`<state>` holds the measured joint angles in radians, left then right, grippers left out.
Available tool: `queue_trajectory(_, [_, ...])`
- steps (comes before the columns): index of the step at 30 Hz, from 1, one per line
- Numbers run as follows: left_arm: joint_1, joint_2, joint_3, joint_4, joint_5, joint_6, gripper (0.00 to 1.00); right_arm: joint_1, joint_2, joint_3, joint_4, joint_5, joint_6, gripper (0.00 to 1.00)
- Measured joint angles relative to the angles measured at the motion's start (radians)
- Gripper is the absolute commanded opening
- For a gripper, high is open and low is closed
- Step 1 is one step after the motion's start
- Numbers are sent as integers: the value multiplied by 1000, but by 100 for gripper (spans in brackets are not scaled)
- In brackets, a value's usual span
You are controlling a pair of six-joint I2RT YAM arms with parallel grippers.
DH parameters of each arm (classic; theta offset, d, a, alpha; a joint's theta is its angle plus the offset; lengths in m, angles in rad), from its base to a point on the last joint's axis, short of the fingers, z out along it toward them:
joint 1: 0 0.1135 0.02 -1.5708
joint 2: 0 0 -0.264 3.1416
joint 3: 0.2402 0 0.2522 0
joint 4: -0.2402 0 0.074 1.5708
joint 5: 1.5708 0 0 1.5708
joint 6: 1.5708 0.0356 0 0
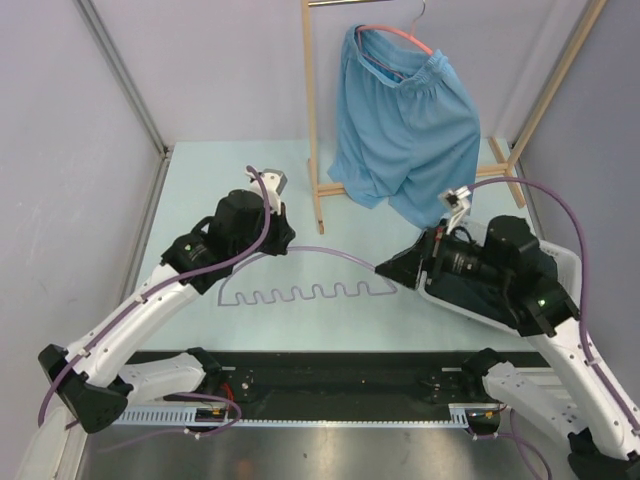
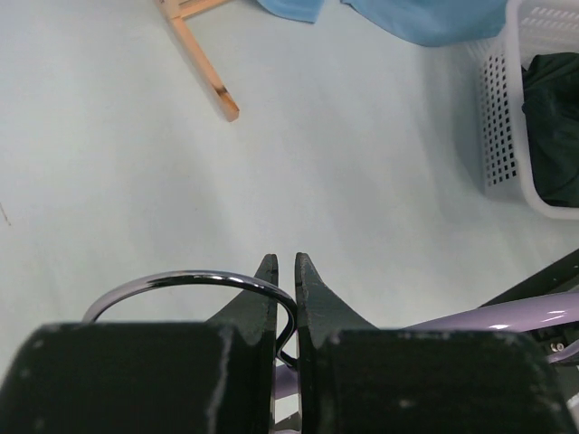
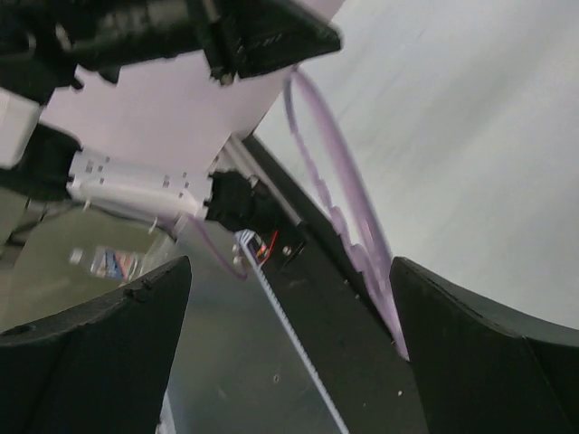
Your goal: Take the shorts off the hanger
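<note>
Between the black fingers (image 2: pixel 268 294) of the left claw (image 2: pixel 282 262) ran a thin chrome hook (image 2: pixel 181 278). The jaws were drawn in to a narrow slit and pinched that wire. The hook belonged to a lavender wire hanger (image 1: pixel 310 292) with a wavy lower bar, which hung bare above the pale green tabletop (image 1: pixel 200 190). The right claw (image 3: pixel 285 271) was spread wide with the hanger's wire between its fingers, turned back toward the arm bases above the lavender frame.

Farther right stood a white perforated basket (image 2: pixel 496 117), with a bundled pair of soft black shorts (image 2: pixel 552 127) inside it, partly under the right arm in the top view.

At the far side of the tabletop a light wooden rack (image 1: pixel 313 120) carried a coral hanger (image 1: pixel 395 33), and on it hung the pair of soft fabric light-blue shorts (image 1: pixel 405 125). The gathered waist was looped over the hanger and the legs drooped toward the rack's foot.

These were probably light and limp, with no stiffness to push against, so they would follow a pull rather than slide off on their own. The elastic waist would likely stretch and cling to the hanger's ends. The best hold seemed to be the bunched waistband near one shoulder, where the cloth was thickest. A grip on a leg hem alone risked swinging the hanger or dragging it off the rail.
</note>
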<state>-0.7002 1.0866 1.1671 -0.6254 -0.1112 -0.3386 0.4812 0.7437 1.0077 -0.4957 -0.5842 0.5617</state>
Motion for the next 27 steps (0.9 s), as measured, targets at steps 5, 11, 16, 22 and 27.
queue_trajectory(5, [0,-10,0,-9,-22,8,0,215,78,2,23,55,-13,82])
queue_trajectory(11, [0,-43,0,-11,-24,10,0,373,146,2,13,159,-36,80])
queue_trajectory(16, [0,-63,0,-13,-22,10,0,384,93,2,-5,233,-50,87])
queue_trajectory(22, [0,-66,0,-14,-16,18,1,380,-62,14,-30,391,-60,88])
queue_trajectory(27, [0,-79,0,-11,51,30,0,376,-65,49,-40,426,-67,84])
